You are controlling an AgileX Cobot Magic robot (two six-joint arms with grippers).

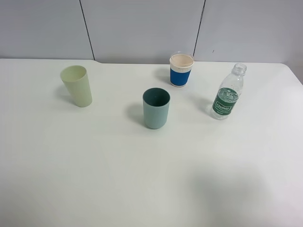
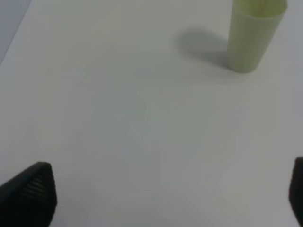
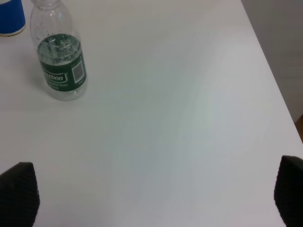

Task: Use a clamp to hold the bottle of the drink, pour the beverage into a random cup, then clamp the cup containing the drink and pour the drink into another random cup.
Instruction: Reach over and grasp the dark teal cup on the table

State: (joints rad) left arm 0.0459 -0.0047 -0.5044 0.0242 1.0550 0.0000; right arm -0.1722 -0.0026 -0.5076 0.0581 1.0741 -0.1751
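A clear plastic bottle [image 1: 228,92] with a green label and no cap stands upright at the right of the white table; it also shows in the right wrist view [image 3: 58,52]. A teal cup [image 1: 155,108] stands mid-table, a blue-and-white cup [image 1: 181,70] behind it, a pale green cup [image 1: 77,85] at the left, also in the left wrist view [image 2: 253,34]. Neither gripper shows in the exterior high view. My left gripper [image 2: 168,189] is open and empty, well short of the pale green cup. My right gripper [image 3: 154,194] is open and empty, well short of the bottle.
The white table [image 1: 151,179] reaches a grey panelled wall [image 1: 142,28] at the back. The table's right edge [image 3: 272,85] runs well to the right of the bottle. The blue cup's base [image 3: 10,18] shows next to the bottle in the right wrist view.
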